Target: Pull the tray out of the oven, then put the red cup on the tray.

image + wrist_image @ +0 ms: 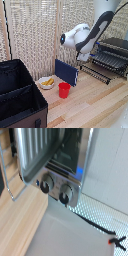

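Observation:
The black oven [118,44] stands at the exterior view's right on the wooden table. A dark slatted tray [107,60] sticks out of its front, above a lower wire frame. The end of my arm, with the gripper [84,57], hangs just in front of the tray's near end; its fingers are too small to read. The red cup [64,90] stands upright on the table, well apart from the oven and the gripper. The wrist view shows the oven [75,158] close up, with two knobs [55,189] and a slatted metal surface [35,148], but no fingers.
A white bowl [46,82] with yellow food sits beside the cup. An upright dark-blue panel [66,72] stands behind the cup. A big black fabric bin [20,97] fills the exterior view's left. A woven screen forms the back wall.

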Motion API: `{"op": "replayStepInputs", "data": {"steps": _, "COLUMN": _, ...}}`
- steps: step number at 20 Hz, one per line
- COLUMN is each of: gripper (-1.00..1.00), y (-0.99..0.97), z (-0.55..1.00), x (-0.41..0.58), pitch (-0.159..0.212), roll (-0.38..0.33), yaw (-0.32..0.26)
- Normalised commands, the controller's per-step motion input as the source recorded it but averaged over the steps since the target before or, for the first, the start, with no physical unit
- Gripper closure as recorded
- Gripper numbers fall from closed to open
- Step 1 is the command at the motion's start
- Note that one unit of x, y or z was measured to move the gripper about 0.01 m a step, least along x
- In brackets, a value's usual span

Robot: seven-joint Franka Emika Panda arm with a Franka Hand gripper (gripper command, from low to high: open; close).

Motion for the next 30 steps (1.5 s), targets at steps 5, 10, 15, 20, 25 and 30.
{"op": "replayStepInputs", "data": {"steps": 5, "gripper": -1.00, "y": 0.16, "z": 0.58, "x": 0.001, "pitch": -0.019, "roll": 0.099, "yaw": -0.279}}
{"op": "replayStepInputs", "data": {"steps": 10, "gripper": -1.00, "y": 0.21, "z": 0.46, "x": 0.011, "pitch": -0.015, "roll": 0.162, "yaw": -0.260}}
{"op": "replayStepInputs", "data": {"steps": 15, "gripper": -1.00, "y": 0.25, "z": 0.31, "x": 0.053, "pitch": -0.012, "roll": 0.226, "yaw": -0.232}}
{"op": "replayStepInputs", "data": {"steps": 20, "gripper": -1.00, "y": 0.31, "z": 0.13, "x": 0.183, "pitch": -0.027, "roll": 0.288, "yaw": -0.171}}
{"op": "replayStepInputs", "data": {"steps": 25, "gripper": -1.00, "y": 0.35, "z": 0.01, "x": 0.265, "pitch": -0.081, "roll": 0.333, "yaw": -0.115}}
{"op": "replayStepInputs", "data": {"steps": 30, "gripper": -1.00, "y": 0.38, "z": 0.00, "x": 0.327, "pitch": -0.115, "roll": 0.352, "yaw": -0.079}}
